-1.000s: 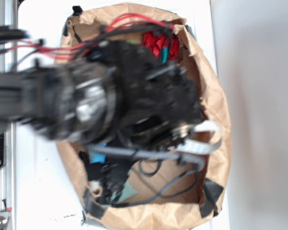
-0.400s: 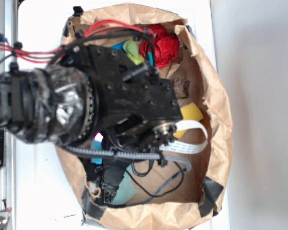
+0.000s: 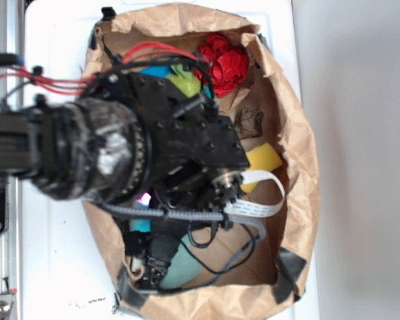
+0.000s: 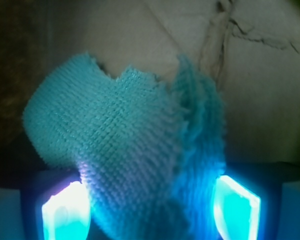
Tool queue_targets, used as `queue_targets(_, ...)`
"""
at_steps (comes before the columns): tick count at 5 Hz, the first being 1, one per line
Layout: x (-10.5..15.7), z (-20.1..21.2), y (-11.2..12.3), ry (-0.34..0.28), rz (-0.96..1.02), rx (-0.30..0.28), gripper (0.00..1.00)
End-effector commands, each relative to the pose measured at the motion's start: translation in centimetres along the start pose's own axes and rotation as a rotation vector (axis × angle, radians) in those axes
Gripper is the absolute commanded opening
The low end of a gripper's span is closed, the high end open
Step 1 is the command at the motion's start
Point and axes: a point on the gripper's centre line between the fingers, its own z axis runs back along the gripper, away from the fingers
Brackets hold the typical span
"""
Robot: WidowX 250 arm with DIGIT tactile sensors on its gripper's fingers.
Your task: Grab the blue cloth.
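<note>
1. Straddling the blue cloth, the gripper has its 2 glowing fingers spread apart, 1 on either side of a raised fold. I cannot tell whether the pads press the fabric yet, so the hold is unconfirmed.
2. In the exterior view the blue cloth lies at about 6 o'clock on the floor of the brown paper bag, mostly hidden beneath the arm.
3. Risk, in my judgement: a thick bunch of cloth sits between the fingers, but soft terry could slide out on lifting.
4. A loose black cable loops just beside the cloth and could snag.
5. The bag's taped wall stands close at 6 o'clock; room opens toward 3 o'clock, where bare bag floor shows near the yellow sponge.
</note>
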Motion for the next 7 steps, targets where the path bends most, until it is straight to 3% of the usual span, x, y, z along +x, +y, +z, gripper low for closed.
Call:
queue_targets(1,-1.2,-1.0,-0.5,-0.018,-0.067,0.060,0.00)
queue_targets(3,0.7,-0.5,-0.1,-0.033,-0.059,0.082,0.00)
queue_targets(4,-1.1,-0.3,-0.3,-0.039,-0.055,0.085,0.00)
queue_targets(6,-3.3,4.5,-0.6,-0.123,0.008,0.171,0.00)
queue_targets(7,-3.1,6.9,-0.2,-0.178,0.081,0.224,0.00)
